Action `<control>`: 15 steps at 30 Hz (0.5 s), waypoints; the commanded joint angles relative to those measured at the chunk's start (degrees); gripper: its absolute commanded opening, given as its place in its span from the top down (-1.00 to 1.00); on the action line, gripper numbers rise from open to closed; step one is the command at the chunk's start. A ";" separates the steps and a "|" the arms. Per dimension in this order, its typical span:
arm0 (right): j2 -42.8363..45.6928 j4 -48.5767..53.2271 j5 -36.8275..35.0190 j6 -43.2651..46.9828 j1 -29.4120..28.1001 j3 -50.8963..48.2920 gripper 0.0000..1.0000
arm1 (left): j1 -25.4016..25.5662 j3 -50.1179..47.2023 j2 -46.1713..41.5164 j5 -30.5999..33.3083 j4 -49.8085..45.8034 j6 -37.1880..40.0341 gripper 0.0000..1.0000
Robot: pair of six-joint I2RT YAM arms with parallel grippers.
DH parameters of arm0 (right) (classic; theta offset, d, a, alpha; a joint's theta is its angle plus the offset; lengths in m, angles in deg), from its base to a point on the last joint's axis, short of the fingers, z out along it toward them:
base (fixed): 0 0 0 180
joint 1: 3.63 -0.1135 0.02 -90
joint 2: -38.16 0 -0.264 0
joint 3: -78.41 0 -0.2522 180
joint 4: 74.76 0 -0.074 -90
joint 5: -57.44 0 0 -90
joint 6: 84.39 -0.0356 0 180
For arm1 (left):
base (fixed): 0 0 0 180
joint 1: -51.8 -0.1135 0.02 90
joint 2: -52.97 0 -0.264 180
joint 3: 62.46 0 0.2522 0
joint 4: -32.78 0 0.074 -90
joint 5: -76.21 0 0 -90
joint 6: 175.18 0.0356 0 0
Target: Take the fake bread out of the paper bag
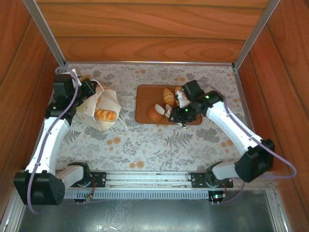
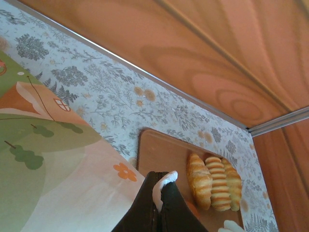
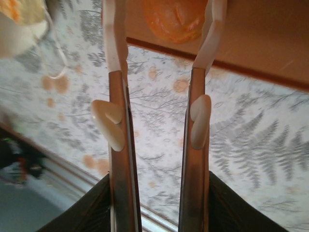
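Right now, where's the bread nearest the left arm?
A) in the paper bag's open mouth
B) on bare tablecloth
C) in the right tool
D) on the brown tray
A: a golden roll lies in the mouth of the paper bag, well apart from the tray.

You'll see matt white paper on the paper bag (image 1: pixel 110 100) at centre left, a faint plastic-looking sheen on the ridged rolls (image 2: pixel 215 181), a smooth matt brown tray (image 1: pixel 145 108), a floral-printed surface (image 1: pixel 159 145), and varnished wood walls (image 1: pixel 145 29) edged with brushed-metal rails (image 1: pixel 145 63).
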 commanded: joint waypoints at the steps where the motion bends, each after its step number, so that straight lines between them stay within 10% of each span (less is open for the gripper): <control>1: -6.63 12.32 -13.99 6.32 -4.19 7.10 0.01 | 0.06 -0.30 -0.26 -0.35 1.92 0.48 1.00; 15: -21.43 16.27 -19.00 8.11 -9.42 23.02 -0.11 | -0.01 -1.72 -1.72 0.17 1.70 0.94 1.00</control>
